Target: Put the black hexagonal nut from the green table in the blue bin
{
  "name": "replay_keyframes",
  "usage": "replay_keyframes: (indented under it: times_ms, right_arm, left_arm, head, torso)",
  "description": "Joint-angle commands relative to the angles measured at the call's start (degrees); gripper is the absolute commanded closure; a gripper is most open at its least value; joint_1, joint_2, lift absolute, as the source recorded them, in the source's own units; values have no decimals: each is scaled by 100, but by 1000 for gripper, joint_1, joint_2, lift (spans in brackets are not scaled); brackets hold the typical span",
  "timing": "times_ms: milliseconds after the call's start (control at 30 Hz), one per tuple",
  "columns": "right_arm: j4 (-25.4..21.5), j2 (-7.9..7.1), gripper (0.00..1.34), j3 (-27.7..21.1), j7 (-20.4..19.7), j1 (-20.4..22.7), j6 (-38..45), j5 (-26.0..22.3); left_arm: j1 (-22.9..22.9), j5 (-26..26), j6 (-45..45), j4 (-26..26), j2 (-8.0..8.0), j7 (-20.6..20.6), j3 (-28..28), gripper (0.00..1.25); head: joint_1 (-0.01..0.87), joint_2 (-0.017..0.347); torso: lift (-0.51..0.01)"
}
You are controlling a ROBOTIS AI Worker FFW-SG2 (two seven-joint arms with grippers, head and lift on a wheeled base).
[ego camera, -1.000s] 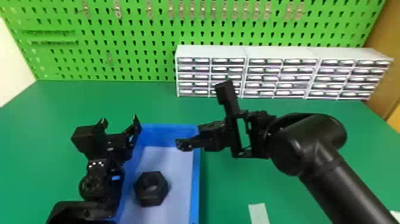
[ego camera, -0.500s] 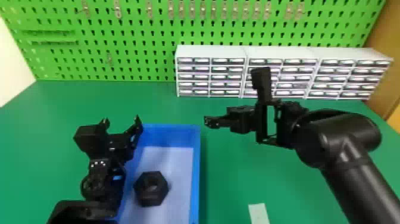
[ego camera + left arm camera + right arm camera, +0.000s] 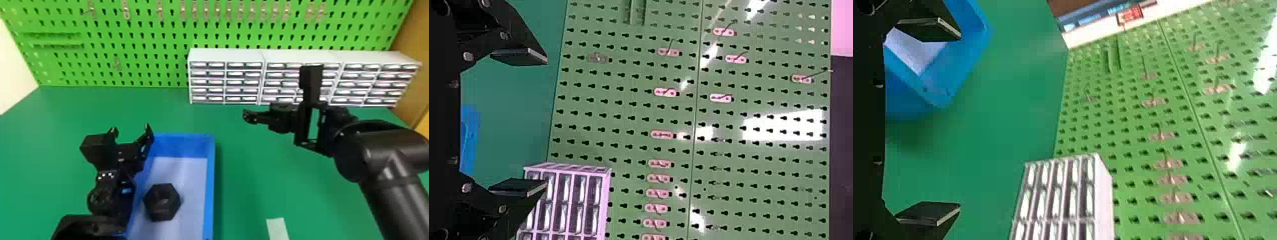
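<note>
Green table (image 3: 245, 188) bears the bin (image 3: 210, 178), nut (image 3: 161, 209) flat inside, left claw (image 3: 130, 128) nearer by its left wall, right claw (image 3: 957, 120) off its right, both released.

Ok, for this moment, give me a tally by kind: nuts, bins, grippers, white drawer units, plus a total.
Black hexagonal nut: 1
Blue bin: 1
Grippers, left gripper and right gripper: 2
White drawer units: 3
Total: 7
</note>
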Motion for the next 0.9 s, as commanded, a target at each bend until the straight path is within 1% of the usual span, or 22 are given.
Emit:
replay_keyframes:
  times_ms: [0, 100, 200, 267, 400, 467, 700, 867]
  right_arm:
    - [-157, 13, 101, -174, -255, 167, -287, 51]
    - [-315, 48, 104, -262, -528, 325, -577, 183]
    - [-570, 128, 107, -394, -844, 536, -797, 403]
    - [-623, 180, 108, -473, -976, 633, -920, 421]
    - [-816, 295, 108, -658, -1257, 870, -1087, 658]
    - [-869, 303, 108, -728, -1354, 967, -1139, 675]
    - [-887, 374, 108, -833, -1820, 1389, -1860, 667]
    - [-887, 382, 108, -842, -2013, 1556, -2194, 754]
  left_arm:
    - [6, -7, 15, 0, 0, 0, 0, 381]
    - [15, -7, 15, 0, 0, 0, -9, 381]
    - [24, -7, 24, 0, 0, 0, -9, 381]
    - [24, -7, 33, 0, 0, 0, -9, 381]
    - [24, -7, 68, 0, 0, 0, -18, 381]
    - [24, -7, 77, 0, 0, 0, -26, 381]
    - [24, -7, 77, 0, 0, 0, -44, 381]
    - [15, -7, 85, 0, -9, 0, -70, 381]
  head:
    - [657, 57]
    - [657, 57]
    - [657, 57]
    - [657, 57]
    - [657, 57]
    - [657, 57]
    - [657, 57]
    - [657, 57]
  torso:
    - [-95]
    - [-95]
    - [-95]
    - [-95]
    - [-95]
    - [-95]
    - [-95]
    - [-95]
